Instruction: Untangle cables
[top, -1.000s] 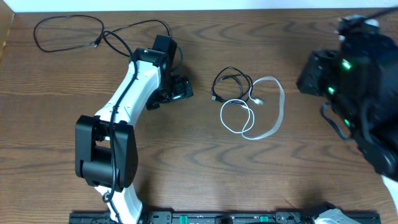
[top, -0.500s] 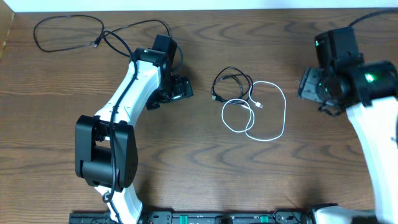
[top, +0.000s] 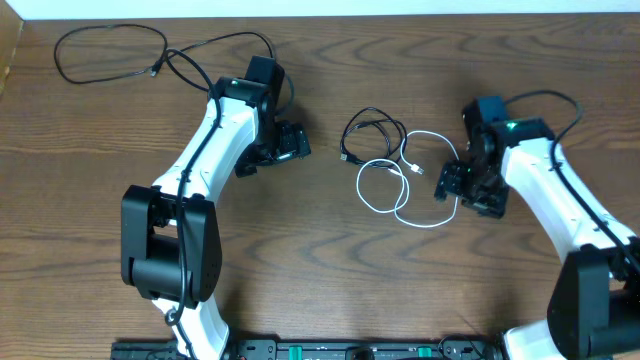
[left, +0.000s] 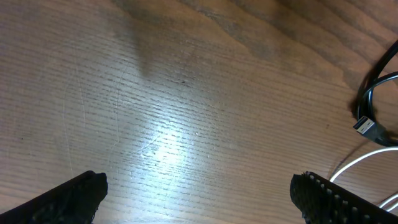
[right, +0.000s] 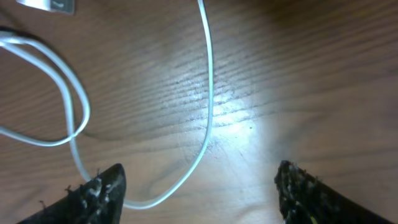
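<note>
A white cable lies in loops at the table's middle, overlapping a small black cable coiled just behind it. A second black cable lies spread out at the far left corner. My right gripper is low over the right side of the white loops. It is open, and a bend of the white cable runs on the wood between its fingers, close to the left fingertip. My left gripper stands open left of the coil over bare wood. The black plug shows at the right edge of its view.
The left arm's own thicker black cable arcs across the table behind its wrist. A white plug end lies at the top left of the right wrist view. The table's far edge runs along the top.
The right arm has swung in from the right edge and come down at the white loops, and its jaws have opened. The left arm has stayed still.
</note>
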